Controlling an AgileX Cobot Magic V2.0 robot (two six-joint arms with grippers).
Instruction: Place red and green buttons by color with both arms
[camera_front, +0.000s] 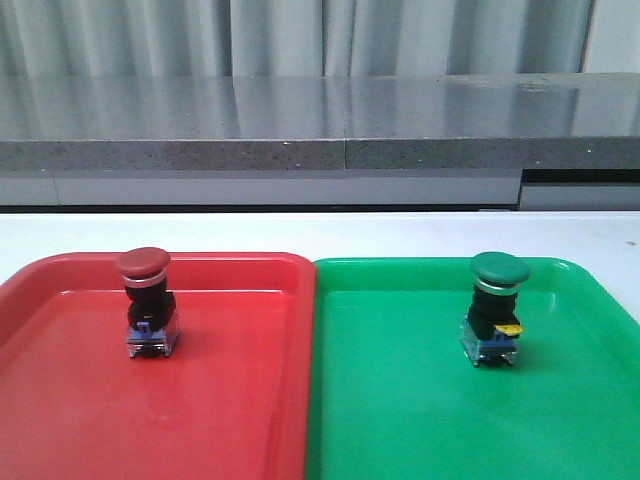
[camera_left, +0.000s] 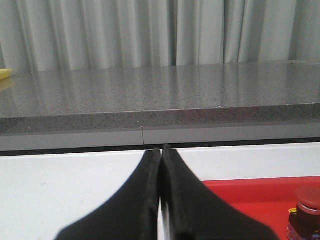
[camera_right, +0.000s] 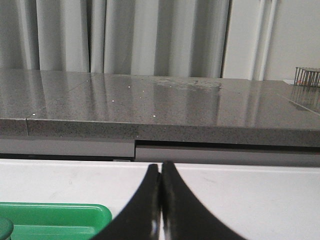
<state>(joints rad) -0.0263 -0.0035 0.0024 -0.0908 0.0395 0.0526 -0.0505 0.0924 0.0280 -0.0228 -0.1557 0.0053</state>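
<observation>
The red button (camera_front: 145, 305) stands upright in the red tray (camera_front: 230, 400) about midway across. The green button (camera_front: 494, 310) stands upright in the green tray (camera_front: 400, 400) about midway across. Neither arm shows in the front view. In the left wrist view my left gripper (camera_left: 161, 150) is shut and empty over the white table, with the red button (camera_left: 305, 212) and red tray (camera_left: 250, 192) at its side. In the right wrist view my right gripper (camera_right: 161, 165) is shut and empty, with the green tray (camera_right: 55, 215) and the green button's cap edge (camera_right: 5, 230) at its side.
The two trays lie side by side on a white table (camera_front: 320, 235). A grey stone counter (camera_front: 320, 125) runs along the far side, with grey curtains behind it. A wire rack (camera_right: 306, 76) stands on the counter in the right wrist view.
</observation>
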